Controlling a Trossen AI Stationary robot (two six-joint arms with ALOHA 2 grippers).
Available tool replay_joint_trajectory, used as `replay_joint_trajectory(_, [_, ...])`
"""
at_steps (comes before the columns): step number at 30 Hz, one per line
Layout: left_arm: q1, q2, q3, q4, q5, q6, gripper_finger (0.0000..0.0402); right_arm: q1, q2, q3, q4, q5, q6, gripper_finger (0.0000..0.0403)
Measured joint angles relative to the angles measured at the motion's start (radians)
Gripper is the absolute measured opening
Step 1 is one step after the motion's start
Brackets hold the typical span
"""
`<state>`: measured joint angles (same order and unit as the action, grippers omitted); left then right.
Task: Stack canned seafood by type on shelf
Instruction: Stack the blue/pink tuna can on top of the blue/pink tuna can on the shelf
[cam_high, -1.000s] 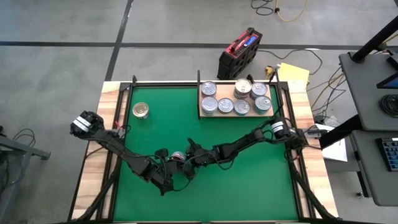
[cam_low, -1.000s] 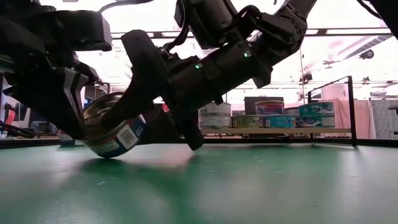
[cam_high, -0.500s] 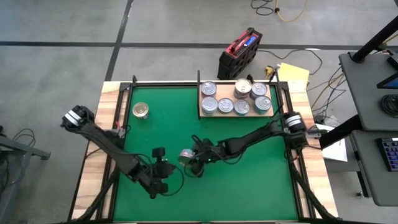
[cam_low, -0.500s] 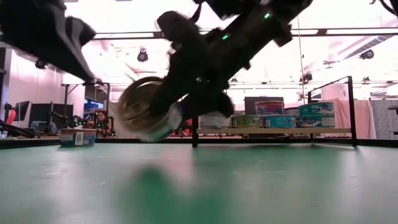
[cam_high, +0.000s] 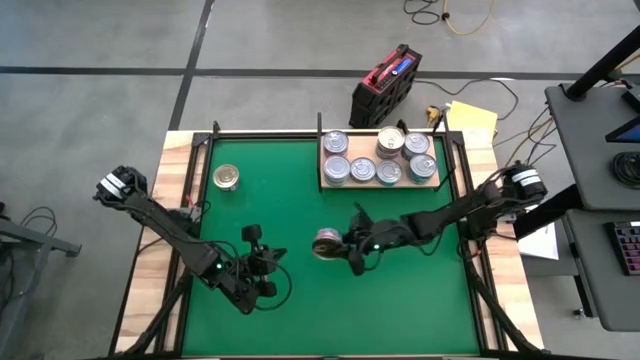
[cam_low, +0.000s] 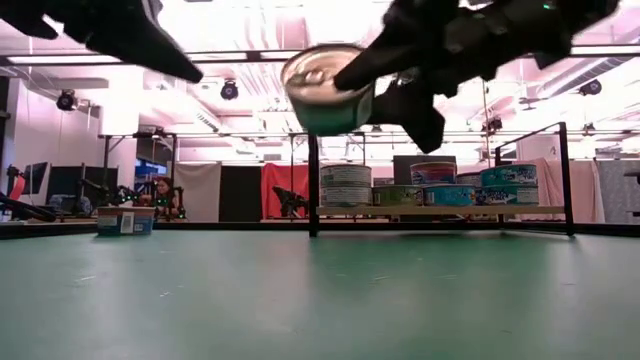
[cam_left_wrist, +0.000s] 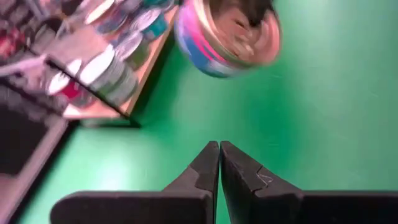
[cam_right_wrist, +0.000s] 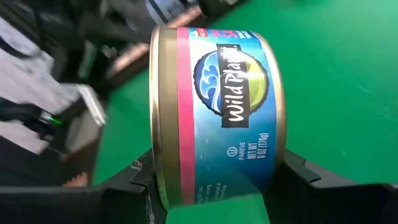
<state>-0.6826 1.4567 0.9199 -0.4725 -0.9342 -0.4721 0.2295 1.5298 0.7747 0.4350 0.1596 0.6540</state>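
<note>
My right gripper (cam_high: 338, 245) is shut on a gold-lidded can (cam_high: 325, 243) with a blue and pink label, high above the green mat near its middle; the low view shows this can (cam_low: 328, 88) well off the mat. My left gripper (cam_left_wrist: 219, 147) is shut on nothing, left of the can and raised (cam_high: 270, 262). The wooden shelf (cam_high: 433, 181) lies at the far right with several cans (cam_high: 363, 170) on it, one of them stacked on another (cam_high: 390, 142). A lone gold-lidded can (cam_high: 227, 178) stands on the mat at far left. My right gripper pinches the can between its two fingers (cam_right_wrist: 297, 175), one on the lid end (cam_right_wrist: 157, 163) and one on the bottom end (cam_right_wrist: 278, 155). The fingers come nearly level from the table's right side. The can hangs clear of the mat, tilted, its lid (cam_low: 318, 68) partly toward the near edge.
Black frame posts stand along the mat's edges, one (cam_low: 313, 185) at the shelf's left end. A red and black case (cam_high: 385, 85) lies on the floor beyond the far edge. The near half of the green mat (cam_high: 400, 310) is bare.
My right gripper has lifted the can, which leaned tilted with its lower edge on the mat, and carried it up and toward the table's right. The can now hangs clear. My left gripper, which stood against the can, has risen and turned away from it.
</note>
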Motion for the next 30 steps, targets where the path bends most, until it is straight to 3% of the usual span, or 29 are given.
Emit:
replay_joint_trajectory(3, [0.012,-0.001,0.000,0.098,0.079,0.169,0.0000,-0.015,-0.036,-0.080,0.119,-0.007,0.000,0.0181])
replay_joint_trajectory(9, [0.107,-0.004,0.000,0.363,0.507,0.548,0.0000,-0.076,-0.049,-0.162,0.243,-0.054,-0.013,0.0181])
replay_joint_trajectory(13, [0.210,-0.009,0.000,0.415,0.581,0.670,0.0000,-0.109,-0.041,-0.191,0.321,-0.089,-0.052,0.0181])
replay_joint_trajectory(16, [0.303,-0.011,-0.002,0.423,0.658,0.710,0.0000,-0.122,-0.048,-0.215,0.388,-0.105,-0.100,0.0181])
replay_joint_trajectory(20, [0.435,-0.012,-0.036,0.551,0.904,0.735,0.0000,-0.132,-0.067,-0.256,0.463,-0.108,-0.130,0.0181])
replay_joint_trajectory(22, [0.481,-0.019,-0.060,0.634,0.971,0.696,0.0000,-0.132,-0.084,-0.277,0.475,-0.107,-0.145,0.0181])
replay_joint_trajectory(30, [0.541,-0.033,-0.127,0.862,0.936,0.506,0.0000,-0.123,-0.164,-0.343,0.484,-0.042,-0.208,0.0181])
